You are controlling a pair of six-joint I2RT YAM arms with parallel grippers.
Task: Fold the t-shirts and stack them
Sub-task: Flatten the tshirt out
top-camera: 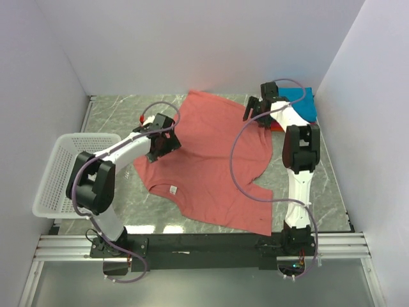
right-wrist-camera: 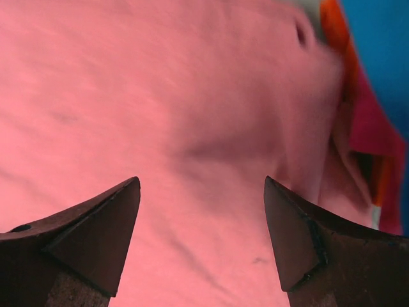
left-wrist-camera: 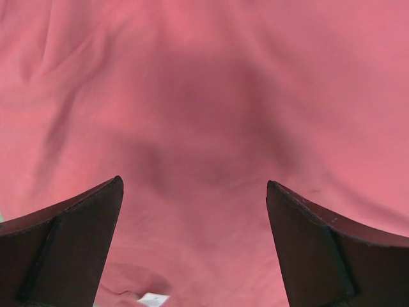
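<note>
**A:** Overhead first. Where is the cloth relative to your claws?

**B:** The salmon t-shirt [top-camera: 211, 160] lies spread on the desk [top-camera: 115, 112], under both of them. Your left claw [top-camera: 163, 146] hangs over its left side, near a sleeve. Your right claw [top-camera: 259, 110] is over the far right corner. Just right of that claw sits a folded teal-blue t-shirt [top-camera: 305, 102]. The white mesh basket [top-camera: 86, 136] is well off to the left of the left claw.

**A:** Is either one holding anything?

**B:** No. Both are released, with nothing between the fingers.

**A:** Left wrist view?

**B:** The left claw [left-wrist-camera: 195, 185] is spread wide above the salmon t-shirt [left-wrist-camera: 204, 96], which fills the view in shallow, soft wrinkles. A white neck label [left-wrist-camera: 153, 299] peeks out low, between the fingers.

**A:** Right wrist view?

**B:** The right claw [right-wrist-camera: 201, 182] is parted over the same salmon t-shirt [right-wrist-camera: 160, 96]. To its right, the shirt's edge lies against the magenta-pink t-shirt [right-wrist-camera: 374, 128] and the orange t-shirt [right-wrist-camera: 332, 25], with the teal-blue t-shirt [right-wrist-camera: 383, 51] beyond them.

**A:** How will it handle?

**B:** I'd judge it light and limp, with no stiffness at all. It will likely drape, sag and drag across the desk rather than keep its shape. Pinch it at an edge, a hem or a sleeve seam, not mid-panel where you'd only bunch the fabric. Take matching edges with both claws so it lifts evenly. On the right, stay clear of the folded shirts, because a low pinch there could catch them too.
</note>
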